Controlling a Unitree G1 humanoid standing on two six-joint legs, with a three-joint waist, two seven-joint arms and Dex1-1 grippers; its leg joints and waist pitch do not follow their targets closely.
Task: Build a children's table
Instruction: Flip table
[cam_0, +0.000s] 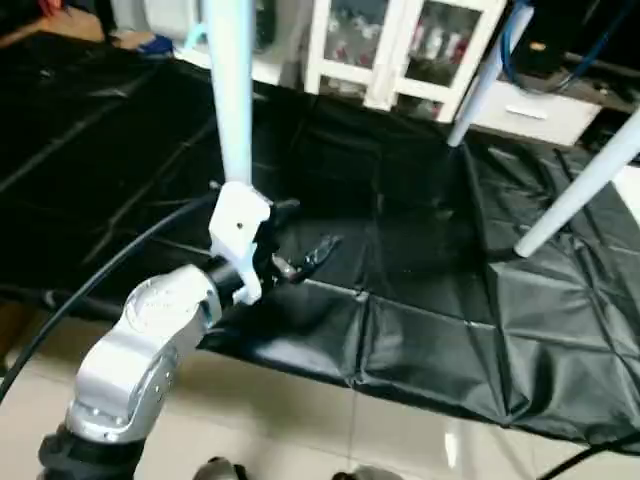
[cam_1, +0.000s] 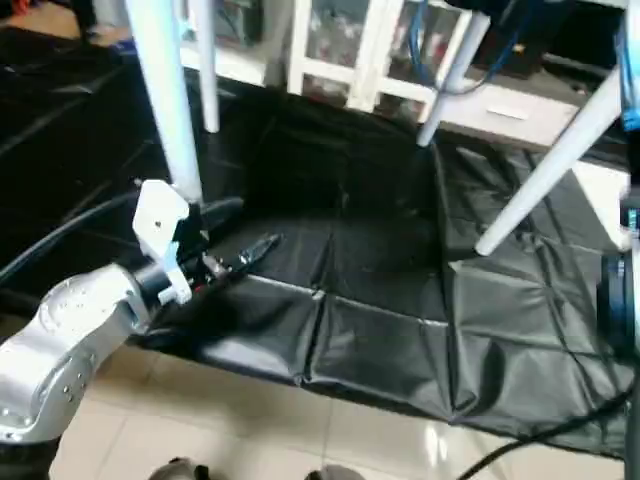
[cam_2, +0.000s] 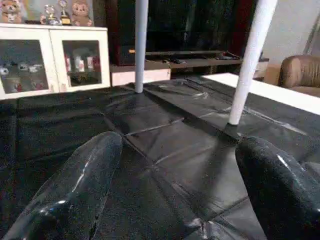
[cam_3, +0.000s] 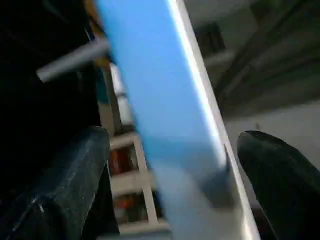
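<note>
Head views, sheet: a black plastic sheet (cam_0: 420, 300) covers a work table, its near edge above pale floor tiles (cam_0: 300, 420).
Head views, legs: the white table legs stand upright on the sheet (the tabletop they hold is above the picture). One leg (cam_0: 232, 90) rises just behind the left gripper, one (cam_0: 478, 95) stands at the sheet's far edge, one (cam_0: 575, 195) slants down toward the sheet's right side, and a fourth (cam_1: 203, 65) stands far back on the left.
Head views, left arm: the silver forearm reaches up from the near left corner, and the left gripper (cam_0: 290, 262) hangs low over the sheet near its near edge, pointing right.
Head views, cabinet: a white cabinet with glass doors (cam_0: 400, 45) stands beyond the sheet's far edge.
Left wrist view, fingers: the two black fingers (cam_2: 75, 190) are spread wide with only bare sheet between them; two legs stand on the sheet beyond.
Right wrist view, fingers: the right gripper (cam_3: 170, 170) has its fingers (cam_3: 280, 175) wide apart on either side of a pale blue-white bar (cam_3: 165, 100), likely a table leg (I cannot tell whether either pad touches it).
</note>
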